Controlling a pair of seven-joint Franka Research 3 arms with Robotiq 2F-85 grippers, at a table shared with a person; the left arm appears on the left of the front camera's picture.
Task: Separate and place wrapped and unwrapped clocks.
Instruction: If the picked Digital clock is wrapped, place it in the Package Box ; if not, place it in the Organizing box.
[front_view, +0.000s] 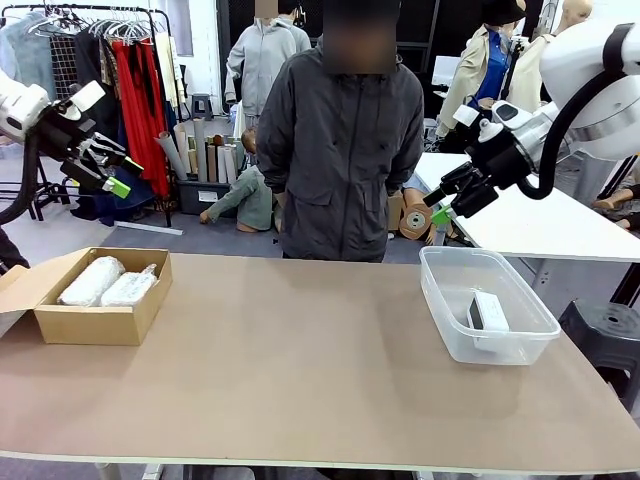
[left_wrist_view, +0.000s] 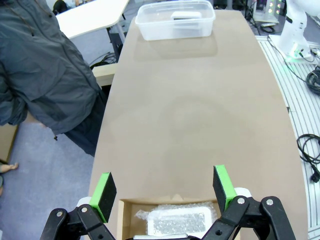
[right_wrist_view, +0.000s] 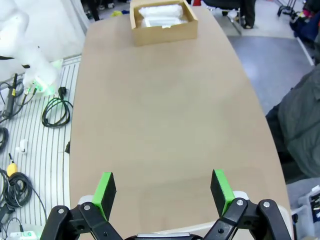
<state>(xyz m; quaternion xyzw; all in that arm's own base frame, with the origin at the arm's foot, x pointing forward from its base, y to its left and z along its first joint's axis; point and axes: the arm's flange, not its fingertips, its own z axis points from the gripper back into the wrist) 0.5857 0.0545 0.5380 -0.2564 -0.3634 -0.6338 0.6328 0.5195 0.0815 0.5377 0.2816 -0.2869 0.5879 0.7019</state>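
Two wrapped clocks (front_view: 92, 281) (front_view: 130, 289) lie side by side in the brown cardboard box (front_view: 100, 325) at the table's left. The unwrapped clock (front_view: 489, 312), smooth and white, lies in the clear tub (front_view: 450, 330) at the right. My left gripper (front_view: 124, 174) hangs open high above the box with nothing between its fingers. In the left wrist view that gripper (left_wrist_view: 165, 192) sits over a wrapped clock (left_wrist_view: 180, 220). My right gripper (front_view: 438, 200) is open and raised above the tub's far side. The right wrist view shows this gripper (right_wrist_view: 164, 192) empty, with the box (right_wrist_view: 162, 31) far off.
A person in a grey jacket (front_view: 340, 150) stands at the far edge of the table, hands off it. The brown tabletop (front_view: 300, 360) between box and tub is bare. A white table (front_view: 540, 225) stands behind at the right, and cables (right_wrist_view: 55, 110) lie on the floor.
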